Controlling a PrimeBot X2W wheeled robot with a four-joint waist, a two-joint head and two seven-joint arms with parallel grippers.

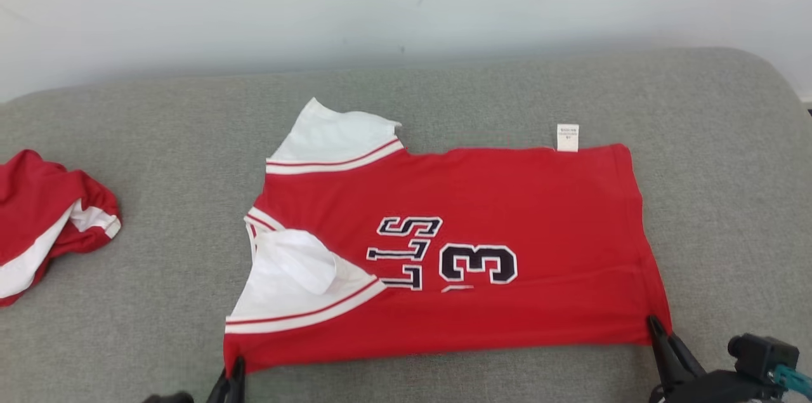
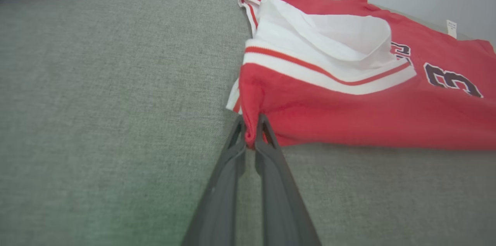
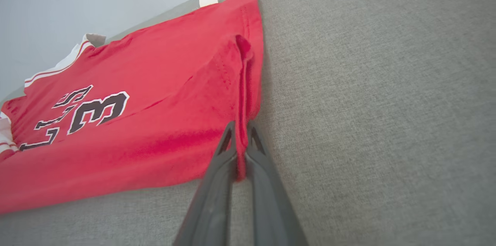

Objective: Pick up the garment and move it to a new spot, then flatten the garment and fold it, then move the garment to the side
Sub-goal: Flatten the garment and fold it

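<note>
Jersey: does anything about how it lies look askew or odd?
The jersey has its near white sleeve flopped inward over the chest, hiding part of the lettering, and a white label pokes out past the far edge. Left pincer and right pincer pinch its near corners.

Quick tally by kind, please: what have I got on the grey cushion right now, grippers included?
Garments: 2 (red jersey spread out; bunched red garment off to its left)
Grippers: 2 (left gripper and right gripper, fingers of each shut on a near corner of the red jersey)
Total: 4
</note>
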